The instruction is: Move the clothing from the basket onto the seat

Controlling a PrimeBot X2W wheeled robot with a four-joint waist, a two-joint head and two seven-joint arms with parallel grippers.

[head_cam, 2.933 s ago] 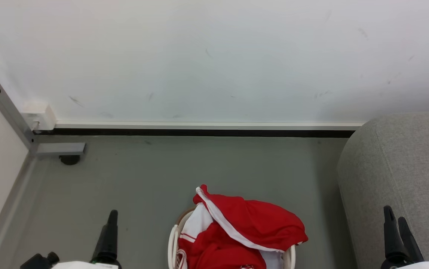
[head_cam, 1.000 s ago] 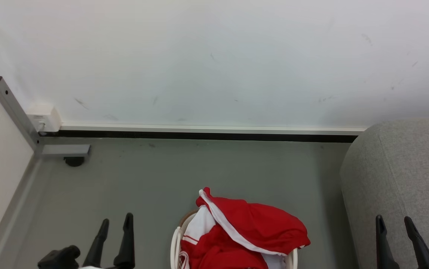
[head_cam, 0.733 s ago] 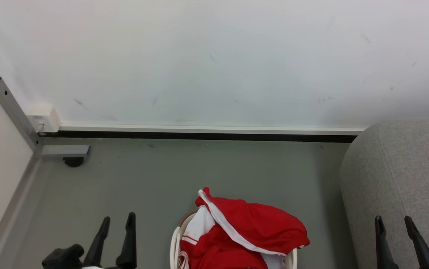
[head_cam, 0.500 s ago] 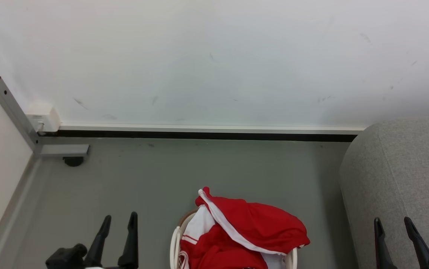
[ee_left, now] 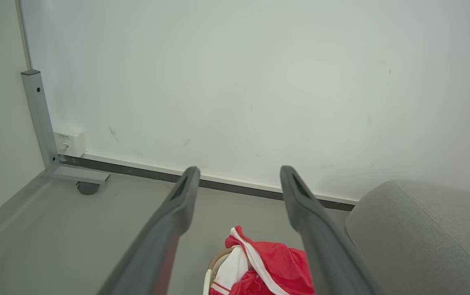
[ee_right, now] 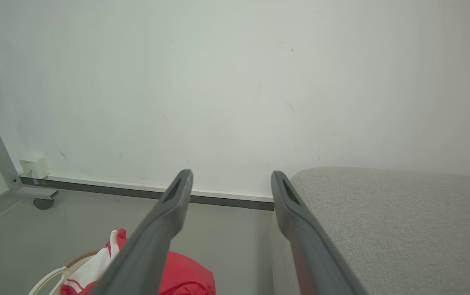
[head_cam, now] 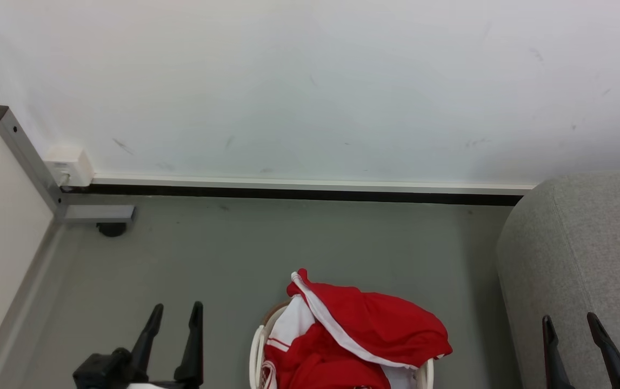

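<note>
Grippers sit nearest, at the lower edge of the head view. The left gripper is spread wide and empty over grey floor, and the right gripper is likewise splayed, holding nothing, in front of the grey sofa. Between them the red-and-white jersey lies heaped in the cream laundry basket, spilling over its rim and clear of both grippers. Beyond, a black skirting strip runs under the white wall. A white socket box and a grey metal post stand at the left corner.

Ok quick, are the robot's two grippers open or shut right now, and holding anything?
Left gripper: open, jaws apart, holding nothing.
Right gripper: open, jaws apart, holding nothing.
</note>
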